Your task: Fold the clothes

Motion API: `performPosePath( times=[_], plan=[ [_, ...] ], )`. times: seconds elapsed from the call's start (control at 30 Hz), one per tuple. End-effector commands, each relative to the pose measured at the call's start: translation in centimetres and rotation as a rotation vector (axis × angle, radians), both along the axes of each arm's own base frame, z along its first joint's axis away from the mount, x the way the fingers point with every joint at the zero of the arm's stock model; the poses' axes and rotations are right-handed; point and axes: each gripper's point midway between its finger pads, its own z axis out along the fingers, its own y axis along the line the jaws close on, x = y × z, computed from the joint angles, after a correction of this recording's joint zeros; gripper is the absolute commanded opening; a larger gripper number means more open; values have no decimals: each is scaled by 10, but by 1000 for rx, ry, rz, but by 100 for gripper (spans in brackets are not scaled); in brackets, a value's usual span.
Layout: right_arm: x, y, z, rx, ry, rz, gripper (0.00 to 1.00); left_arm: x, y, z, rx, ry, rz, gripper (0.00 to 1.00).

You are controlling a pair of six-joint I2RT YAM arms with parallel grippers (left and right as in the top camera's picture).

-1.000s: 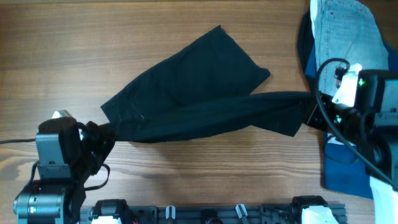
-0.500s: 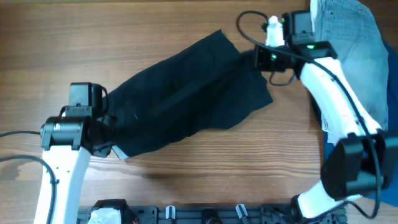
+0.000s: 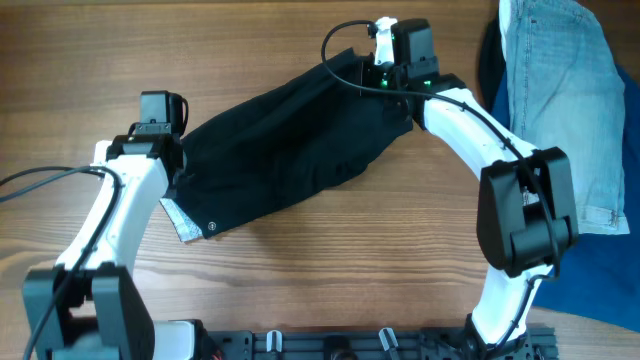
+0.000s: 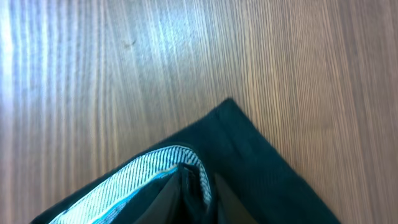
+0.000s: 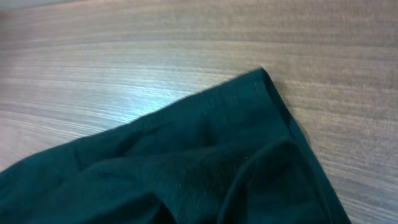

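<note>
The black shorts [image 3: 290, 150] lie slantwise on the wooden table, doubled over, running from lower left to upper right. A grey-white inner lining [image 3: 185, 222] shows at their lower-left corner. My left gripper [image 3: 170, 150] is at the shorts' left end. In the left wrist view it [image 4: 198, 193] is starting to open, letting go of the edge with the striped lining. My right gripper [image 3: 395, 85] is at the upper-right end. In the right wrist view the shorts [image 5: 186, 155] bunch up over the jaws and hide the fingers, which seem shut on the cloth.
Light-blue denim shorts [image 3: 560, 90] lie at the far right on a royal-blue cloth [image 3: 490, 80], close beside my right arm. Bare wooden table [image 3: 350, 270] lies in front of the black shorts. The arm bases stand at the front edge.
Both grippers have lowered the shorts and carried them away from the front. The right gripper moved from the right side to the back middle; the left moved down toward the table.
</note>
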Motion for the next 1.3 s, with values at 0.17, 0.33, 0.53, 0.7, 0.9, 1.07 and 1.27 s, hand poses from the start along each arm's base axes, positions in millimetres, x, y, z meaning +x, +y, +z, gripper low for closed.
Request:
performPosePath(
  times=[0.17, 0.33, 0.53, 0.7, 0.9, 1.07, 1.27],
  plan=[
    [23, -7, 12, 8, -81, -86, 100, 11, 53, 4, 151, -65, 128, 100],
    [5, -23, 51, -91, -120, -50, 100, 37, 41, 39, 130, -69, -165, 100],
    [-35, -16, 47, -187, -61, 161, 99, 58, -13, 67, -52, -185, -494, 100],
    [-69, -42, -6, -284, 202, 90, 100, 52, -14, 50, -77, -119, -491, 100],
    [-83, -73, -39, -357, 371, -108, 96, 48, -22, 31, -110, -53, -508, 100],
    [-84, -90, -79, -352, 480, -223, 86, 48, -27, 30, -111, -50, -522, 100],
    [-65, -118, -90, -348, 452, -303, 61, 47, -27, 30, -112, -47, -521, 100]
  ],
)
